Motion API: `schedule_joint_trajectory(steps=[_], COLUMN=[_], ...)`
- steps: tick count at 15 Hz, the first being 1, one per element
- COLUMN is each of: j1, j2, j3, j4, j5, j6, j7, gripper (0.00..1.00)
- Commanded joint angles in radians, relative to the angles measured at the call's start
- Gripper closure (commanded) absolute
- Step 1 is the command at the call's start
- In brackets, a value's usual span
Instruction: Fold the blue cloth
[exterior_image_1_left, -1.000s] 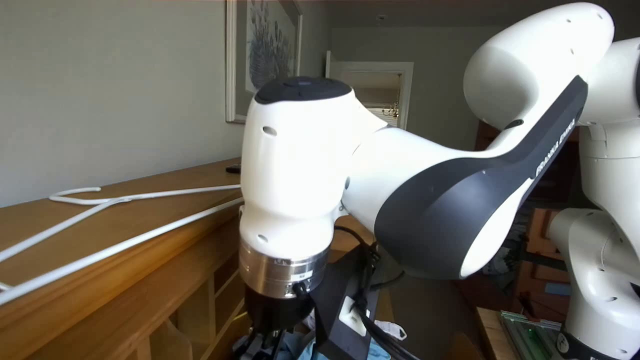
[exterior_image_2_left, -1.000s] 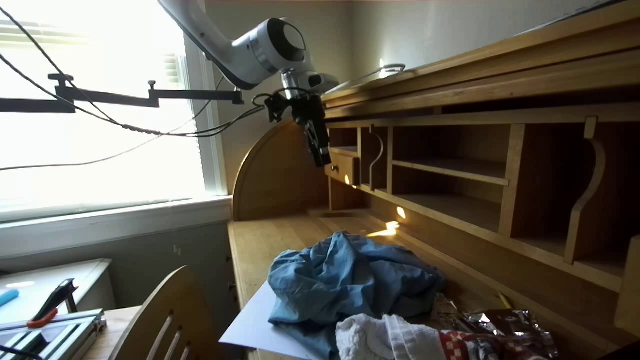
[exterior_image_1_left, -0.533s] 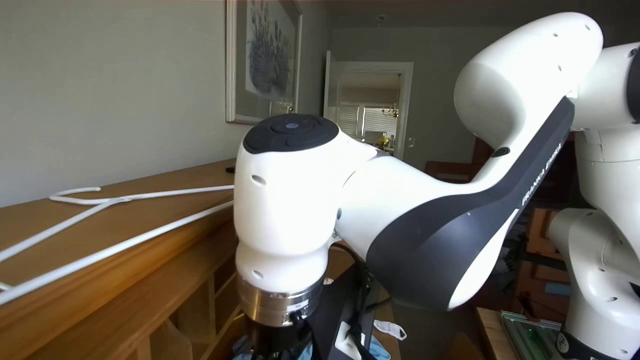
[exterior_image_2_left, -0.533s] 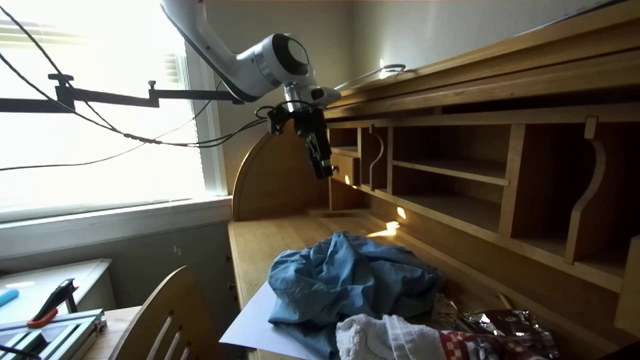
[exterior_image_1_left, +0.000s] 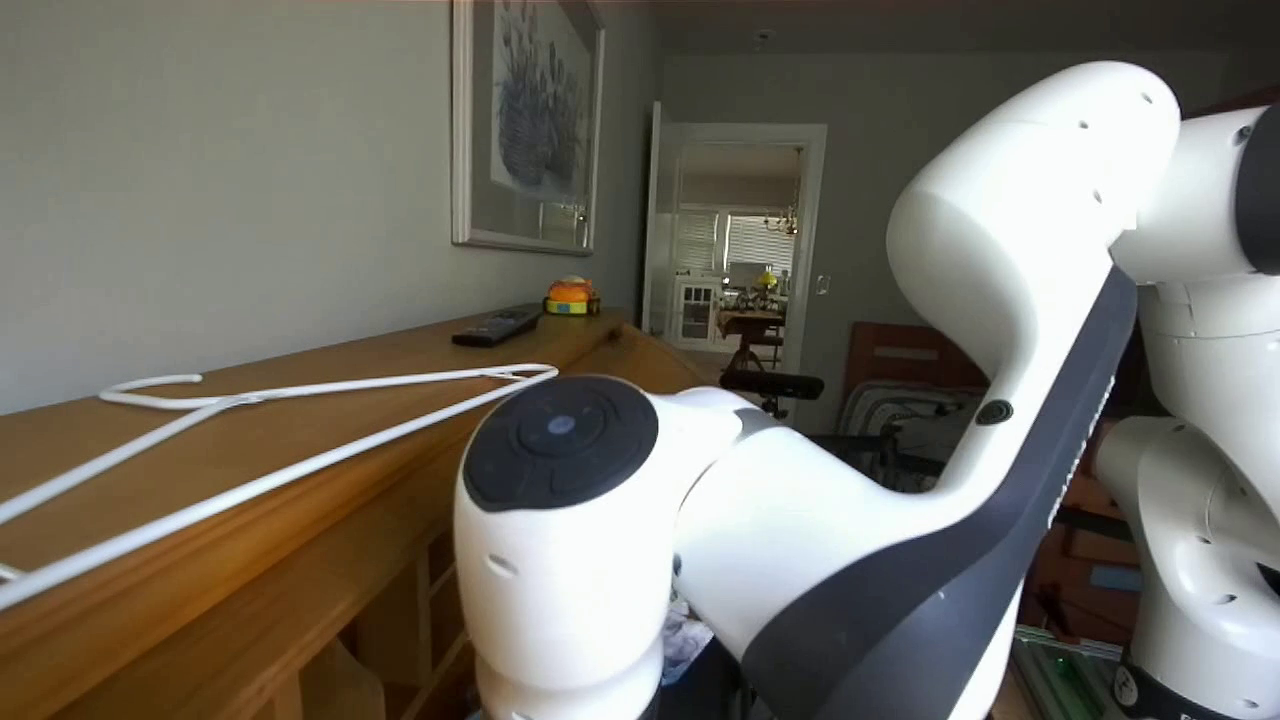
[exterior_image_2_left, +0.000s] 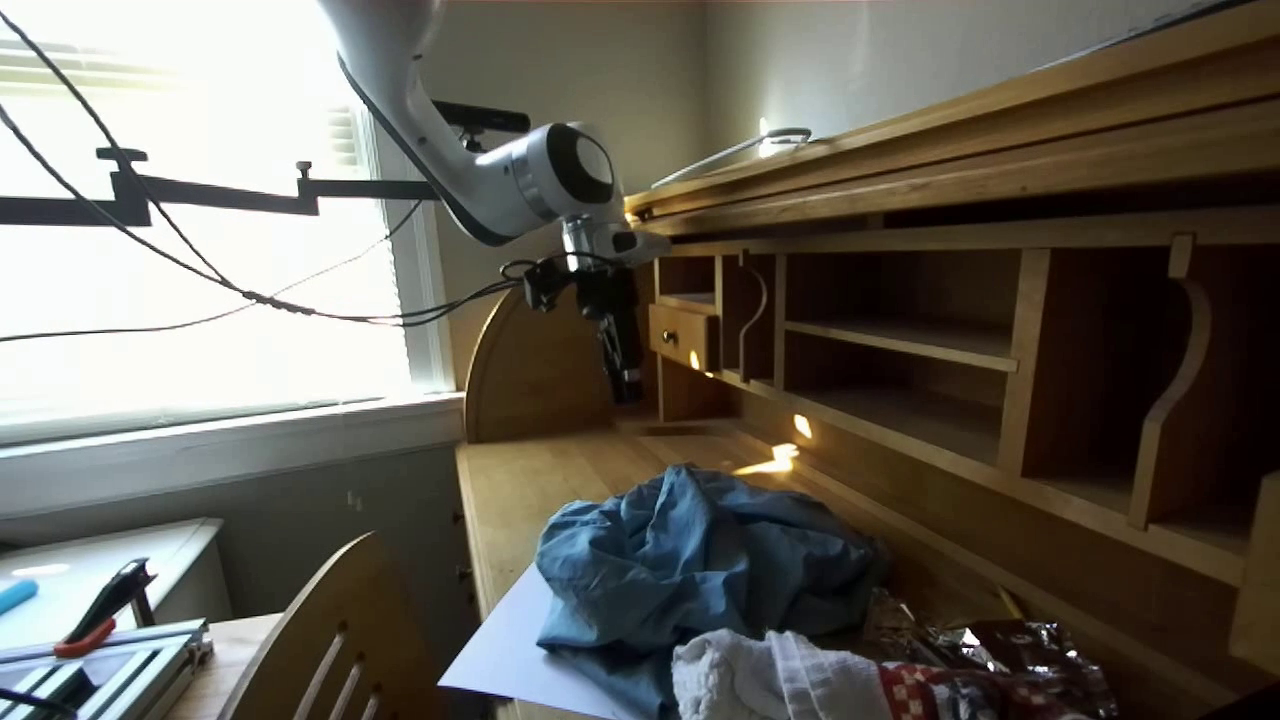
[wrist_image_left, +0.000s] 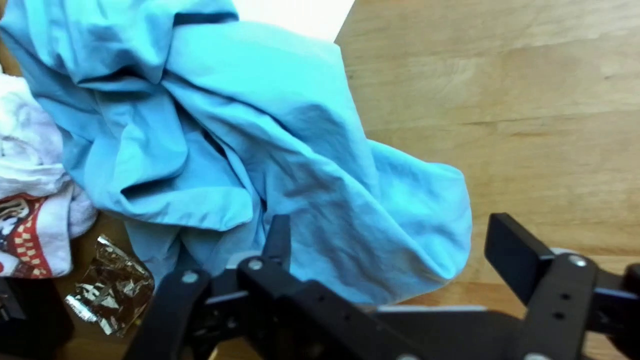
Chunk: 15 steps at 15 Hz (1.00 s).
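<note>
Deeply creased, the blue cloth (wrist_image_left: 310, 180) lies heaped on the wooden surface (wrist_image_left: 500, 90); the top of the wrist view crops it, and the gripper (wrist_image_left: 387, 240), jaws wide apart, hides part of its lower end. A flat white sheet (wrist_image_left: 305, 15) (its full outline hidden) juts from beneath; crinkled foil (wrist_image_left: 117, 290) shines nearby.

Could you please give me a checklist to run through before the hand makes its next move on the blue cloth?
1. Hand open: ok, its fingers stand wide apart.
2. Hand unloaded: ok, nothing is gripped.
3. Blue cloth spread flat: not ok, it lies crumpled.
4. White paper out from under the cloth: not ok, the cloth covers part of it.
5. White-and-red fabric clear of the cloth: cannot tell, though they lie close.
6. Hand lowered to the cloth: not ok, it hangs above the desk.
</note>
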<state>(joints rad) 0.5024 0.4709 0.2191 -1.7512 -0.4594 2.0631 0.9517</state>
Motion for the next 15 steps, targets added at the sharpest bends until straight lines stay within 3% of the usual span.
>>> schedule_joint_trajectory(steps=[1,9,15], j1=[0.042,0.107,0.135], j2=[0.058,0.141,0.146], j3=[-0.037,-0.130,-0.168], j4=[0.013,0.032,0.034], j5=[-0.009,-0.062,-0.109], j6=[0.022,0.053,0.148], j7=[0.074,0.230,0.291], gripper=[0.00,0.00,0.00])
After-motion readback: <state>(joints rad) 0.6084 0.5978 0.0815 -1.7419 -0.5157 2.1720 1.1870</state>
